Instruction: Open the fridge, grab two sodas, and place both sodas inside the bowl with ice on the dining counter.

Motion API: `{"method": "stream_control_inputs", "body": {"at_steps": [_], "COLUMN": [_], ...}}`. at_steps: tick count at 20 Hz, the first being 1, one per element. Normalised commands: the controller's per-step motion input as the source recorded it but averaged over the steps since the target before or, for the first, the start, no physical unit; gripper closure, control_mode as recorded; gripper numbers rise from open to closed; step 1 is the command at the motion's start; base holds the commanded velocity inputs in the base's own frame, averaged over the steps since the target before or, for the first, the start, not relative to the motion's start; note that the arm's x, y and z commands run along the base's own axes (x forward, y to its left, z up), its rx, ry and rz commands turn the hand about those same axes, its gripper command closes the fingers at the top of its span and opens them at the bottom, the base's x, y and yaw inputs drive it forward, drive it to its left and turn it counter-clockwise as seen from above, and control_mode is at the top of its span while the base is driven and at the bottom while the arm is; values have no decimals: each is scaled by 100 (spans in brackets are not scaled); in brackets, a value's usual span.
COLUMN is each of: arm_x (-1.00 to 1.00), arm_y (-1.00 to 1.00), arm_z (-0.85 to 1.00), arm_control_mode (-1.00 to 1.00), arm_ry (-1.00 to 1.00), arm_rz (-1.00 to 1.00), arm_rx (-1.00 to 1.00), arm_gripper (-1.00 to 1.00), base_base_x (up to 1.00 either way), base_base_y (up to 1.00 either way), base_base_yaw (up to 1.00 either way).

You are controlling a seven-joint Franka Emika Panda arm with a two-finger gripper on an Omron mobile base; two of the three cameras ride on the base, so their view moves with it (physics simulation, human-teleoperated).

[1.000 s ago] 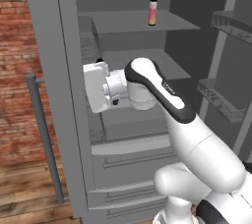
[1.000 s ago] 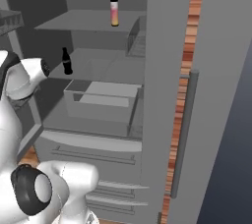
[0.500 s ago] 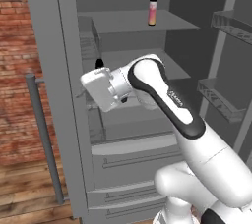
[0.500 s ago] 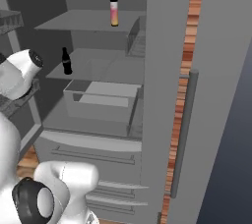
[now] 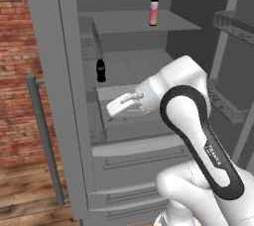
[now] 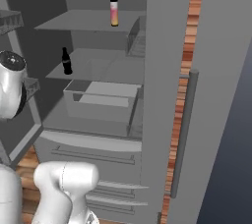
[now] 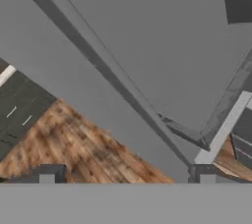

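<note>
Fingertips (image 7: 47,179) wide apart, nothing between; fridge (image 5: 69,121) open, both bottles shelved well beyond them.

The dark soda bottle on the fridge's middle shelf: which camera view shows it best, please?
The right base view: the dark soda bottle stands unobstructed on its shelf. The left base view shows it beside the open door's edge.

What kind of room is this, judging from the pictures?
Most likely a home kitchen. A tall grey fridge stands open, with two soda bottles on its shelves, and there is a brick wall and a wooden floor beside it.
</note>
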Motion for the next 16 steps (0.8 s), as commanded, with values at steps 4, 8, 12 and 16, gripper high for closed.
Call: {"method": "stream_control_inputs", "body": {"at_steps": [4, 8, 12, 16], "arm_x": [-53, -49, -34, -30], "arm_y": [-86, -81, -81, -86], "arm_z": [-9, -20, -28, -32], "arm_control_mode": [-100, -100, -100, -100], "arm_ry": [-29, -26, -17, -15], "arm_rz": [-12, -13, -15, -14], "arm_rx": [-33, -31, -29, -26], "arm_gripper": [-100, -100, -100, -100], "base_base_x": [0, 0, 0, 0], "base_base_y": [0, 0, 0, 0], "base_base_yaw": [0, 0, 0, 0]}}
